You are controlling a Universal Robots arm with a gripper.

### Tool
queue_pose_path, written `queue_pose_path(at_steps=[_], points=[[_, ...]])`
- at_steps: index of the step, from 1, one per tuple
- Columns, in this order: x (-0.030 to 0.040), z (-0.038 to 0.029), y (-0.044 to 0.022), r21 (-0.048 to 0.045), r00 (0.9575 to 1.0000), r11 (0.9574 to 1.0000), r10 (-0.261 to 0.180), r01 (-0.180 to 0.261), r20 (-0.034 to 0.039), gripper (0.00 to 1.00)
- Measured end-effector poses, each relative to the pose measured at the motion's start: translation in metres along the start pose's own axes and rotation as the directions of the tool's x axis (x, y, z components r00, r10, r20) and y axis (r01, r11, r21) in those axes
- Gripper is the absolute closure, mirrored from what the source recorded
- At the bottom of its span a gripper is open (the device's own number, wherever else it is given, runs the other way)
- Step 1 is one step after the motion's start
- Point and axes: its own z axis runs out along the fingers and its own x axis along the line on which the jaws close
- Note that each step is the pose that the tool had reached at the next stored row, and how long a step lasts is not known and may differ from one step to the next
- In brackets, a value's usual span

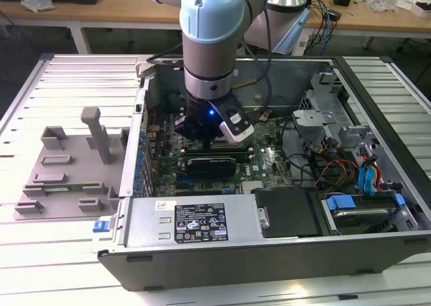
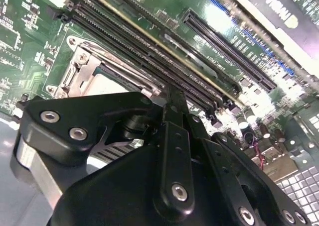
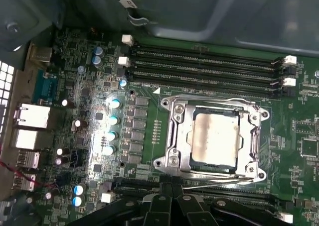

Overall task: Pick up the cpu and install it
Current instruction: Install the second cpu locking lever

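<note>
The cpu (image 3: 214, 138), a small square chip with a pale silvery top, lies flat inside the metal socket frame (image 3: 172, 136) on the green motherboard (image 3: 99, 131). In the second wrist view a corner of the cpu (image 2: 110, 83) shows past the black gripper body. My gripper (image 3: 172, 187) hangs just beside the socket's edge, apart from the chip, its black fingers closed together with nothing between them. In the exterior view the gripper (image 1: 209, 144) is low inside the open computer case (image 1: 202, 252), over the board.
Memory slots (image 3: 204, 61) run along one side of the socket, and capacitors (image 3: 112, 121) stand on another. A grey plastic fixture with an upright post (image 1: 67, 164) sits on the table at the exterior view's left. Drive bays and cables (image 1: 350, 164) crowd the case's right.
</note>
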Motion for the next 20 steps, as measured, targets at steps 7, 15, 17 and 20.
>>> queue_pose_path(at_steps=[7, 15, 17, 20], points=[[0.0035, 0.0021, -0.0032, -0.0279, 1.0000, 0.9996, 0.000, 0.000, 0.0044, 0.89], [0.0102, 0.0096, -0.0024, -0.0599, 1.0000, 0.9982, 0.001, 0.000, 0.0100, 0.89], [0.0101, 0.0100, -0.0014, -0.0607, 0.9999, 0.9982, 0.001, 0.000, 0.0100, 0.89], [0.0100, 0.0104, -0.0004, -0.0611, 1.0000, 0.9981, 0.001, 0.000, 0.0099, 0.89]])
